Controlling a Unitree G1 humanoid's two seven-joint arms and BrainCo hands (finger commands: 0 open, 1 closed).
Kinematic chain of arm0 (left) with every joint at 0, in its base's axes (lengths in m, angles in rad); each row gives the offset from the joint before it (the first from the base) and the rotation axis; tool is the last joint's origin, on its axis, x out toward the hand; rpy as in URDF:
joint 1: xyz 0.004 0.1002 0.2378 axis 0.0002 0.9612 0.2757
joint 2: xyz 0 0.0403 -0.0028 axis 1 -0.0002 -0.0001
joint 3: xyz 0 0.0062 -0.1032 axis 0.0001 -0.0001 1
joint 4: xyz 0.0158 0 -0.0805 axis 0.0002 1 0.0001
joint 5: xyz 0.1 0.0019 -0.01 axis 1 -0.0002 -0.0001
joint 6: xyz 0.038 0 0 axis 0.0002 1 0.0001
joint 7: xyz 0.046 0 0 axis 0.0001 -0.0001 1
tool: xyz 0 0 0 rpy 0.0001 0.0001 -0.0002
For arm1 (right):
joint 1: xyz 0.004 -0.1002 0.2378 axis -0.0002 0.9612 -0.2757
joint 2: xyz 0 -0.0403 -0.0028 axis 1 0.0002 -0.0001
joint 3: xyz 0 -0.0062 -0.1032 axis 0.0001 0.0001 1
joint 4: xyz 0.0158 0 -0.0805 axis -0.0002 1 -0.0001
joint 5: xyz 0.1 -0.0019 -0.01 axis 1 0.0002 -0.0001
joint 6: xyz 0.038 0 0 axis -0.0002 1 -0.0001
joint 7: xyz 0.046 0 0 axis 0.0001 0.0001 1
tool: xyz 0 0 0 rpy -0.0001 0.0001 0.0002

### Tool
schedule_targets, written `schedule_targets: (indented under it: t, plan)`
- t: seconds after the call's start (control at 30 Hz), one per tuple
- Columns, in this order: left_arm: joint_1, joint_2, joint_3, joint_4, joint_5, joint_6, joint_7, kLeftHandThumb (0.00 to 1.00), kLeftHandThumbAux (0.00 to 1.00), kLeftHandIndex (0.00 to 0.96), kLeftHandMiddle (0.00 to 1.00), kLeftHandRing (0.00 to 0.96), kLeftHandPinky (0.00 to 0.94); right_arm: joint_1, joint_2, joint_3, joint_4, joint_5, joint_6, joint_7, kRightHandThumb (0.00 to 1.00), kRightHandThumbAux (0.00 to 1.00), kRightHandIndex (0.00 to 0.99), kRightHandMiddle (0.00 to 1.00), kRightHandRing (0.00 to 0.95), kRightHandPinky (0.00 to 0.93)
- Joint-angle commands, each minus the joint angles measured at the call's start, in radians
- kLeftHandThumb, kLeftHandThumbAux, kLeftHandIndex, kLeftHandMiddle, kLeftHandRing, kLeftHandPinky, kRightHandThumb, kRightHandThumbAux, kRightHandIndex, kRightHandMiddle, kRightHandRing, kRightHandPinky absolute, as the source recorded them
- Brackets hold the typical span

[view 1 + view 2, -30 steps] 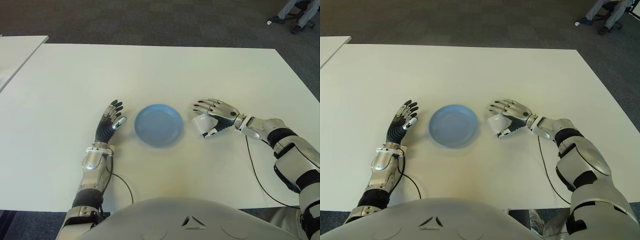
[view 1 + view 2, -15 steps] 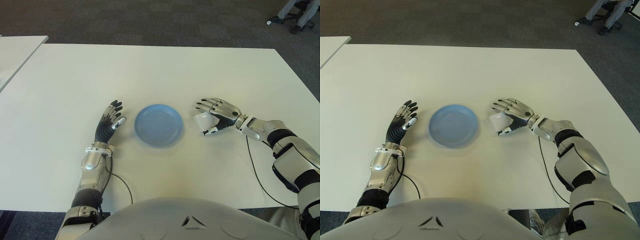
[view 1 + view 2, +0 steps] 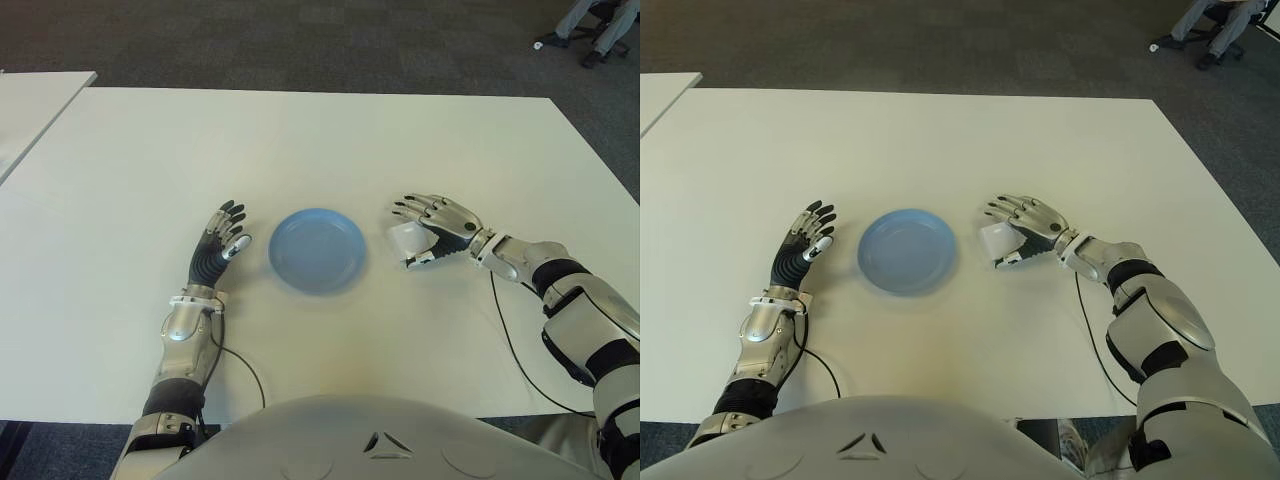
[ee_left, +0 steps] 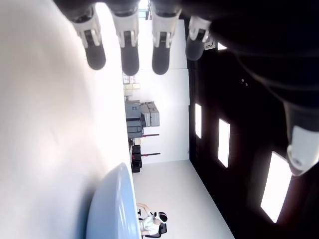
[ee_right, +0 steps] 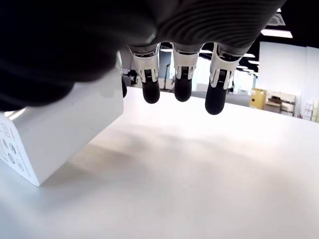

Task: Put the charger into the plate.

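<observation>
A round blue plate (image 3: pixel 317 250) with nothing in it lies on the white table, between my two hands. Just right of the plate is the charger (image 3: pixel 405 240), a white cube. My right hand (image 3: pixel 438 222) reaches over it from the right, with the thumb at its near side and the index finger against it. In the right wrist view the charger (image 5: pixel 60 134) is tilted and casts a shadow on the table, while the other three fingers (image 5: pixel 182 82) stay straight beyond it. My left hand (image 3: pixel 220 243) shows left of the plate, fingers spread and holding nothing.
The white table (image 3: pixel 300 140) stretches wide behind the plate. A second table's corner (image 3: pixel 30 100) shows at the far left. A person's legs and a chair base (image 3: pixel 590 25) are on the dark carpet at the far right. Thin cables (image 3: pixel 510 340) trail from both wrists.
My right hand and the charger have shifted slightly away from the plate and a little farther from me. The left hand and the plate have not moved.
</observation>
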Motion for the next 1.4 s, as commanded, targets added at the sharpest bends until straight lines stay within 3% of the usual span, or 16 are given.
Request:
schedule_targets:
  t: [0.03, 0.23, 0.33, 0.4, 0.43, 0.5, 0.67, 1.0, 1.4]
  plan:
    - [0.016, -0.009, -0.001, 0.046, -0.005, 0.022, -0.012, 0.0, 0.488, 0.051, 0.154, 0.149, 0.154, 0.03, 0.01, 0.034, 0.005, -0.039, 0.038, -0.006, 0.22, 0.235, 0.0, 0.026, 0.129, 0.291]
    - [0.013, -0.014, -0.001, 0.054, 0.001, 0.013, -0.003, 0.0, 0.497, 0.087, 0.171, 0.158, 0.157, 0.026, 0.011, 0.06, -0.002, -0.063, 0.062, -0.066, 0.218, 0.292, 0.002, 0.154, 0.263, 0.395]
    - [0.013, -0.017, -0.002, 0.056, 0.006, 0.006, 0.002, 0.0, 0.498, 0.108, 0.183, 0.167, 0.159, 0.023, 0.009, 0.085, -0.006, -0.089, 0.079, -0.128, 0.209, 0.325, 0.065, 0.291, 0.374, 0.476]
    - [0.013, -0.017, -0.002, 0.057, 0.006, 0.003, 0.0, 0.0, 0.497, 0.132, 0.195, 0.172, 0.149, 0.022, 0.01, 0.104, -0.008, -0.111, 0.095, -0.185, 0.211, 0.375, 0.258, 0.466, 0.488, 0.557]
    - [0.013, -0.018, -0.004, 0.055, 0.004, 0.001, -0.004, 0.0, 0.497, 0.137, 0.198, 0.173, 0.148, 0.025, 0.014, 0.117, -0.009, -0.13, 0.121, -0.249, 0.213, 0.386, 0.298, 0.497, 0.509, 0.573]
    - [0.013, -0.023, -0.006, 0.052, 0.001, -0.003, -0.007, 0.0, 0.493, 0.172, 0.215, 0.175, 0.131, 0.031, 0.021, 0.134, -0.004, -0.152, 0.16, -0.35, 0.244, 0.536, 0.502, 0.642, 0.647, 0.704]
    - [0.015, -0.028, -0.008, 0.043, 0.004, -0.004, 0.0, 0.0, 0.491, 0.223, 0.242, 0.182, 0.116, 0.037, 0.038, 0.149, 0.019, -0.166, 0.209, -0.489, 0.366, 0.695, 0.668, 0.786, 0.793, 0.84]
    - [0.018, -0.035, -0.01, 0.035, 0.034, -0.004, 0.03, 0.0, 0.528, 0.287, 0.278, 0.198, 0.102, 0.034, 0.065, 0.157, 0.042, -0.159, 0.29, -0.569, 0.658, 0.731, 0.813, 0.889, 0.88, 0.901]
    - [0.015, -0.042, -0.014, 0.047, 0.012, -0.007, 0.006, 0.0, 0.515, 0.293, 0.292, 0.226, 0.159, 0.026, 0.071, 0.155, 0.043, -0.148, 0.279, -0.632, 0.855, 0.692, 0.844, 0.897, 0.893, 0.9]
